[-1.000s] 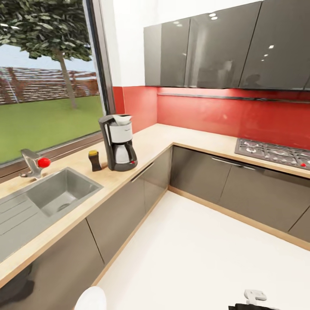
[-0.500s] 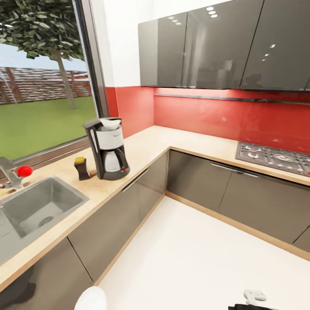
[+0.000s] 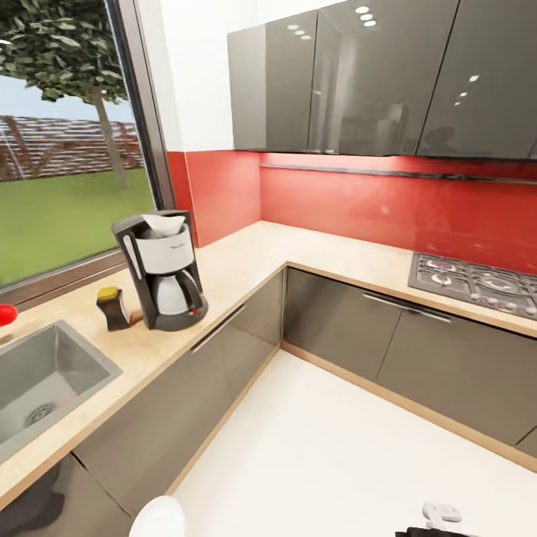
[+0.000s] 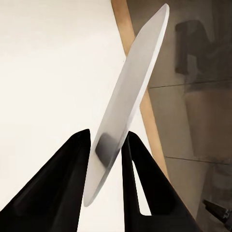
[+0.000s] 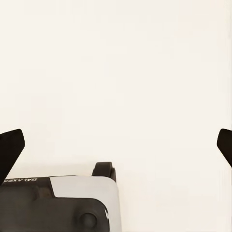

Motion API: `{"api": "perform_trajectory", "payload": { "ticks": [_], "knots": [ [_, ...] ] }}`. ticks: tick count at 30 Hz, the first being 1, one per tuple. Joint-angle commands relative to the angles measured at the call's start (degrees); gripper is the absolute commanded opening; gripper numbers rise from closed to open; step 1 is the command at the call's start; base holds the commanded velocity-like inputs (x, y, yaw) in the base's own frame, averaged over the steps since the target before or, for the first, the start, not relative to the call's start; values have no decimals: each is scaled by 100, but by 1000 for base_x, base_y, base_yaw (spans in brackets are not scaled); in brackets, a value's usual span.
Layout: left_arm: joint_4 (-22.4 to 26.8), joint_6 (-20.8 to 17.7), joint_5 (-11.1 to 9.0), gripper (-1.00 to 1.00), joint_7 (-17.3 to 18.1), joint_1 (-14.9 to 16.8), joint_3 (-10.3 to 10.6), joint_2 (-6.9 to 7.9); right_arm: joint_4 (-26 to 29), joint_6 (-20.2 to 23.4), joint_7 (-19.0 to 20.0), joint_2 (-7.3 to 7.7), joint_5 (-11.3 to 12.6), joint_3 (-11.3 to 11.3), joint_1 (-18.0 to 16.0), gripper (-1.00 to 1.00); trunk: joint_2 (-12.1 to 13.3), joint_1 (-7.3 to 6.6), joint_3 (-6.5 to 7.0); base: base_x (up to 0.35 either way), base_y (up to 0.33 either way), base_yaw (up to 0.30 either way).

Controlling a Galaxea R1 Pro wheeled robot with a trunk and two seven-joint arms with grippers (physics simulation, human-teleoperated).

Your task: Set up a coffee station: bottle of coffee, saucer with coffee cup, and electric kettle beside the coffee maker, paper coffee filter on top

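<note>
Thin white saucer (image 4: pixel 126 104) pinched edge-on between the black left fingers (image 4: pixel 72 188), tilted over the pale floor (image 4: pixel 53 72). Right fingers (image 5: pixel 10 147) spread wide apart, holding nothing; "GALAXEA" legible on the housing. On the tan wood-look surface (image 3: pixel 246 261): black-and-white coffee maker (image 3: pixel 161 268), paper coffee filter (image 3: pixel 162 223) on top, brown gold-capped bottle of coffee (image 3: pixel 113 308) just beside.

The saucer (image 3: pixel 158 520) and the sink (image 3: pixel 45 377) are cut by the head view's edge
</note>
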State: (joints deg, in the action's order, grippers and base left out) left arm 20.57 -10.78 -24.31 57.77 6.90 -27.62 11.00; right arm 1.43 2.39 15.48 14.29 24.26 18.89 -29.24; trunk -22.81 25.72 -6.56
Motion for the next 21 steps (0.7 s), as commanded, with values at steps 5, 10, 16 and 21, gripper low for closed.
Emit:
{"api": "perform_trajectory", "payload": {
  "ticks": [5, 10, 16, 21],
  "knots": [
    [-1, -56, -21, -100, 24, 5, -15, -1, 7, 25, 17, 4, 61, 42, -3, 100, -11, 6, -12, 309, -186, 0],
    [-1, -56, -21, -100, 24, 5, -15, -1, 7, 25, 17, -1, 61, 43, -3, 100, -11, 6, -12, 308, -187, 78],
    [-1, -56, -21, -100, 24, 5, -13, 0, 7, 25, 17, -2, 61, 44, -3, 100, -11, 6, -12, 308, -182, 246],
    [-1, -51, -21, -100, 24, 5, -77, -1, 7, 25, 17, -3, 61, 43, -3, 100, -11, 6, -12, 307, -191, 274]
  ]
}}
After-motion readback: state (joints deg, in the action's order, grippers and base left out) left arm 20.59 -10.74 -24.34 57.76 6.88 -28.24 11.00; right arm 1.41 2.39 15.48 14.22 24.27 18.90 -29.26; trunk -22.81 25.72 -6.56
